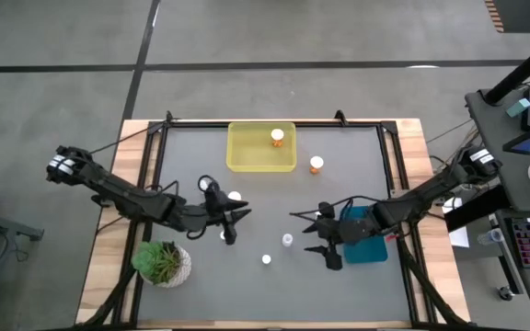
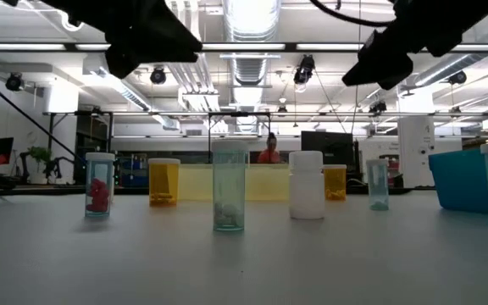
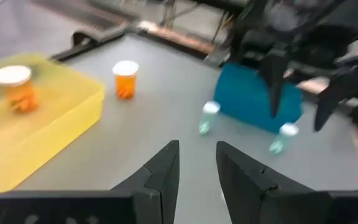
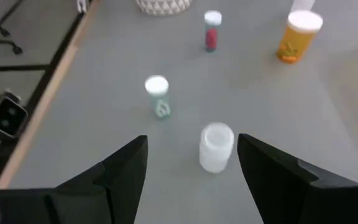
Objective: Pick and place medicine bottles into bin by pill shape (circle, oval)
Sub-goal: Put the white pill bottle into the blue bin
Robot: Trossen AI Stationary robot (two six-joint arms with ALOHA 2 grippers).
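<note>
Several small bottles with white caps stand on the grey table. One orange bottle [image 1: 277, 137] stands inside the yellow bin [image 1: 247, 162]; another orange bottle [image 1: 316, 165] stands just right of the bin. My left gripper [image 1: 235, 226] is open and empty, left of centre; it also shows in its wrist view [image 3: 197, 169]. My right gripper [image 1: 309, 233] is open wide and empty beside the teal bin [image 1: 368, 241]. In the right wrist view a white bottle [image 4: 216, 147] stands just ahead of the gap between its fingers [image 4: 190, 163], untouched. A clear bottle [image 4: 158, 96] stands farther on.
A potted green plant [image 1: 162, 262] stands at the near left. More bottles stand in a row in the low view: one with red pills [image 2: 99, 185], a clear one [image 2: 229, 195], a white one [image 2: 307, 185]. Dark frame rails run along the table's edges.
</note>
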